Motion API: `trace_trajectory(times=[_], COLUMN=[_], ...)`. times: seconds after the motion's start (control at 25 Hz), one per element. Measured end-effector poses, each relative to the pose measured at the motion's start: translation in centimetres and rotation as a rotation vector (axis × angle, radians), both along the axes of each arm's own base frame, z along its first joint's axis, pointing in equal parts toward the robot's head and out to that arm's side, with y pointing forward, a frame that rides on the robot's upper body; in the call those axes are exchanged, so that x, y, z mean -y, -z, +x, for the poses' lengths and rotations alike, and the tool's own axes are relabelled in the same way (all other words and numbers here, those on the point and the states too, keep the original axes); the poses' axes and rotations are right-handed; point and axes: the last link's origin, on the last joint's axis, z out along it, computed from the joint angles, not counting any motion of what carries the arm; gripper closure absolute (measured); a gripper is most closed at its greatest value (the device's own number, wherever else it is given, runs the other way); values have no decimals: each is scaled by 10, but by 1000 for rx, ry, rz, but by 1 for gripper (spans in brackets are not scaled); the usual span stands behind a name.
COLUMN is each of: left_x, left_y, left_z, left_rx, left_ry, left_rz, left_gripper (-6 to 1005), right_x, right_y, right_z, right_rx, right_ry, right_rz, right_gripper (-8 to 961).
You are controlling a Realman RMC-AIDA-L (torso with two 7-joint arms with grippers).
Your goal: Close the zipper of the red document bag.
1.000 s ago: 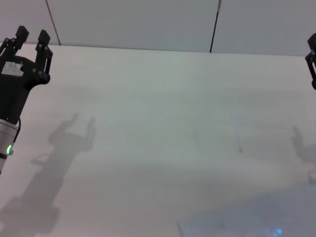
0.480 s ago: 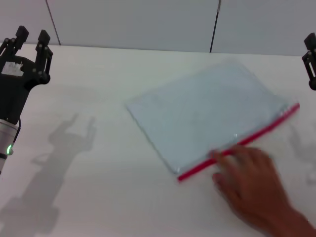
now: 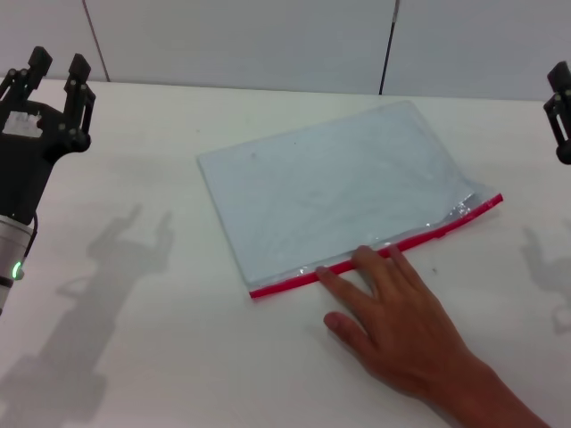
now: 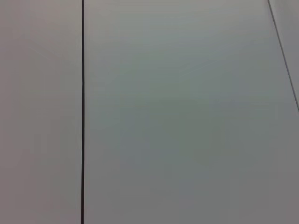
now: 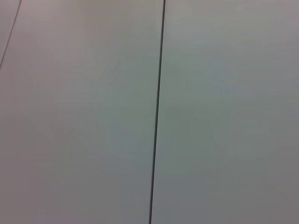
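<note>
Left gripper: hovering at the far left edge of the table, raised, its fingers standing apart and holding nothing.
Right gripper: only partly showing at the right edge of the head view, raised clear of the table; its fingers are apart.
Person's hand: reaching in from the near right corner, lying palm down on the table, fingertips touching the red edge of the bag.
Zipper: running as a thin red strip along the near long edge of the bag, slanting from near left up to far right; the slider is too small to find, so how much is already shut cannot be judged.
Red document bag: lying flat and slightly turned at the middle of the table, pale blue-grey and see-through, well apart from both grippers.
Wall: filling the far background in pale panels; both wrist views are showing only this.
Risk, hand: the person's hand is sitting right on the zipper line, so any arm coming down now could strike it.
Risk, sliding: the flat plastic is probably slippery, so pulling the slider without the other gripper pinning the bag could drag the whole bag.
Risk, aim: the slider is tiny, so a gripper could close on the red strip alone and miss it.
</note>
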Motion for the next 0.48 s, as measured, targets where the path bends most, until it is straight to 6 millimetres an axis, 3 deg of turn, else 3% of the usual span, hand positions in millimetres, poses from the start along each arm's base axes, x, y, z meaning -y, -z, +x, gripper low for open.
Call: trace_trajectory(times=[0.48], left_x=[0], left_y=[0], left_z=[1], left_rx=[1], left_ry=[4], left_rz=[1], left_gripper=[570], right_x=[-1], right_y=[0], right_z=[1], right_rx=[-36], right_ry=[3], right_rz=[-23], right_gripper=[372])
